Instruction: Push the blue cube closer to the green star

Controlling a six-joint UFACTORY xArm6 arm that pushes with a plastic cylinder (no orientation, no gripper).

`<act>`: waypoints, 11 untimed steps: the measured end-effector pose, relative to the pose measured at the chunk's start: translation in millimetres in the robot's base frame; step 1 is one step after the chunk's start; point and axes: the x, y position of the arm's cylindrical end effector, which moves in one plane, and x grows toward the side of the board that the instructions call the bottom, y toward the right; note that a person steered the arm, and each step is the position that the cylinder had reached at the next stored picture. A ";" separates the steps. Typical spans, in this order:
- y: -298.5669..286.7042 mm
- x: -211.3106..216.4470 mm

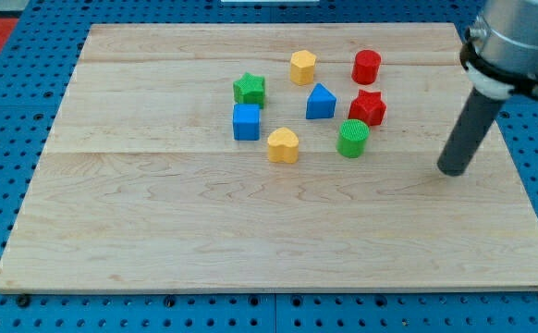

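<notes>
The blue cube (246,122) sits on the wooden board just below the green star (249,89), nearly touching it, left of the board's middle. My tip (452,171) rests on the board far to the view's right, well away from both blocks. The rod rises up to the arm at the view's top right.
A yellow heart (283,146) lies right of and below the blue cube. A blue triangular block (320,102), a yellow hexagon (302,67), a red cylinder (366,67), a red star (368,108) and a green cylinder (352,139) cluster between the cube and my tip.
</notes>
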 end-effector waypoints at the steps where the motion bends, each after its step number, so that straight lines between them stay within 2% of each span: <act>1: -42.9 38.2; 2: -144.0 61.8; 3: -237.4 53.8; 4: -283.5 29.6; 6: -280.7 -28.5; 8: -270.5 -64.7; 11: -262.3 -75.0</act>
